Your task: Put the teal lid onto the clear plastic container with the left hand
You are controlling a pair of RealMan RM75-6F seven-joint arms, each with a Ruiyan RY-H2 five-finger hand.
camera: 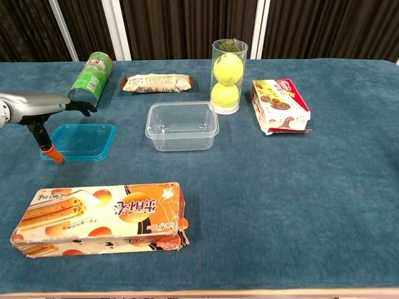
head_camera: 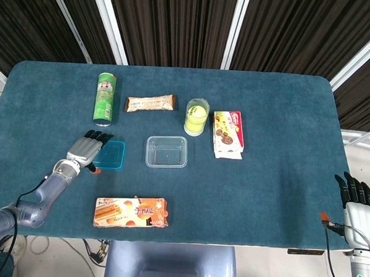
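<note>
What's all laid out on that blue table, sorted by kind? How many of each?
Snack packs: 4 (green can, wrapped bar, red-and-white box, orange box)
Tennis-ball tubes: 1
Clear containers: 1
Teal lids: 1
Total: 7
</note>
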